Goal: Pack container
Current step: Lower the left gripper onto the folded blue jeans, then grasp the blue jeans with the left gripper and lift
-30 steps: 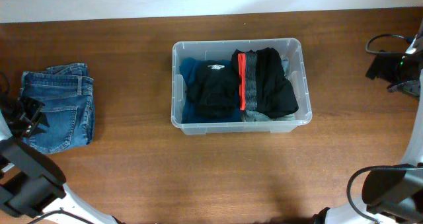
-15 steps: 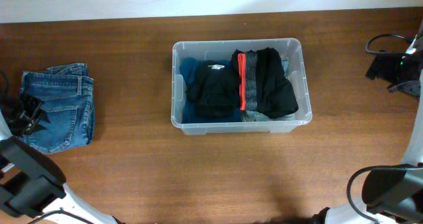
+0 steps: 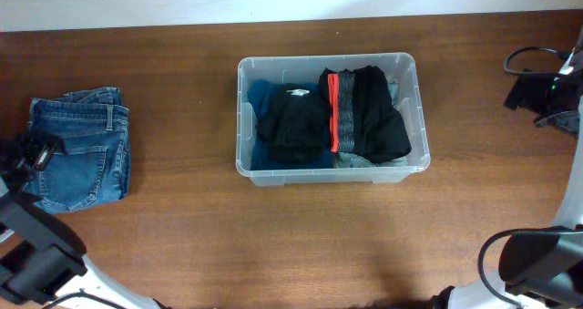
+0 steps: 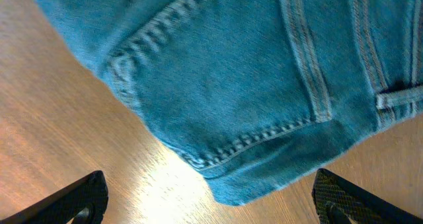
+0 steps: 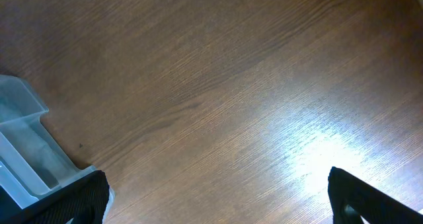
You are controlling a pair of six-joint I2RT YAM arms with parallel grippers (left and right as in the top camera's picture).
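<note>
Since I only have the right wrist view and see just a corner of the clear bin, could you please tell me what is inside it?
Observer: The bin holds folded clothes: a black top beside a black garment with a red stripe.
Operator: Thank you. Is anything lying outside the bin?
Observer: Yes, folded jeans lie on the table, well apart from the bin, on the left arm's side.
Operator: Is the left pincer gripping them?
Observer: No, the left pincer is wide open just over a corner of the jeans, not clamped on it.
</note>
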